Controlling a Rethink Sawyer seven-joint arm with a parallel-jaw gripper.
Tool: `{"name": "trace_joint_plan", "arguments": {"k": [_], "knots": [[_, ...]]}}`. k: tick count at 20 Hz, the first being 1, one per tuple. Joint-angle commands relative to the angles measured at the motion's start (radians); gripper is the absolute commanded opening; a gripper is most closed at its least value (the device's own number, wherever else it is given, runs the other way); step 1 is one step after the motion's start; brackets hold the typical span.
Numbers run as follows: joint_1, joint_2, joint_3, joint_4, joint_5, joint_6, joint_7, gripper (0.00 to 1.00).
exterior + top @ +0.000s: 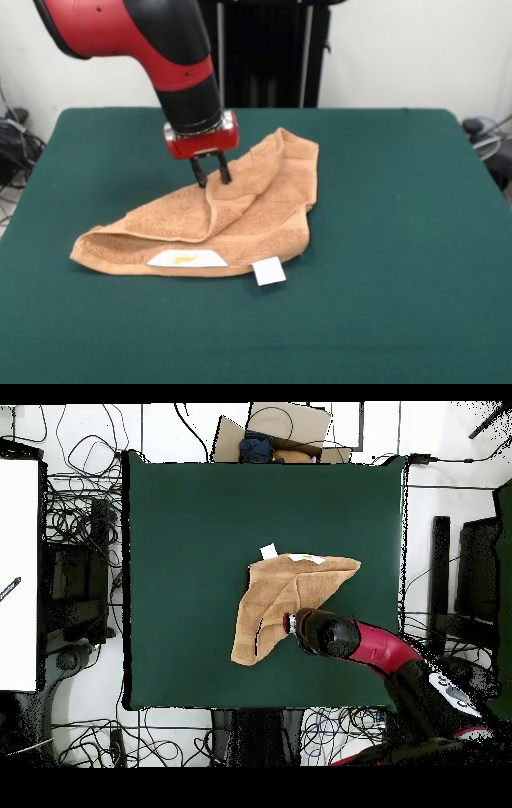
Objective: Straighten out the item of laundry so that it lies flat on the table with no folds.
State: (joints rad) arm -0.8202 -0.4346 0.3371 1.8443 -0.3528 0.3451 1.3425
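— So, where is the towel (228,216)?

— It lies near the middle of the green table (400,240). It is orange-tan and fluffy. It is not flat. One part is folded over the rest, and a raised ridge runs up the cloth.

— What shape does it make?

— From the front it looks a bit like a triangle. One wide edge lies close to the camera, and a narrow end points away toward the far side of the table. From above it looks bent, with one arm going along the table and one going down toward the robot.

— Are there tags on it?

— Yes, two white ones. A long tag (187,258) with a yellow mark sits on the near edge. A small square tag (269,272) sticks out onto the table just beside that edge.

— And where is the gripper (211,174)?

— It hangs from the red and black arm (160,40), right over the fold in the towel. Its two dark fingers (198,173) point down and their tips touch the cloth. They stand a little apart, with a small gap between them. They are not pinching any cloth.
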Motion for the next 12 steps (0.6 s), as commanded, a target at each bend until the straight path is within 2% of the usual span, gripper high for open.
{"name": "trace_joint_plan", "arguments": {"k": [1,12], "knots": [[0.015,0.059,0.061,0.011,-0.020,-0.084,0.107,0.00],[0.036,0.047,0.040,0.004,-0.011,-0.078,0.126,0.00]]}}
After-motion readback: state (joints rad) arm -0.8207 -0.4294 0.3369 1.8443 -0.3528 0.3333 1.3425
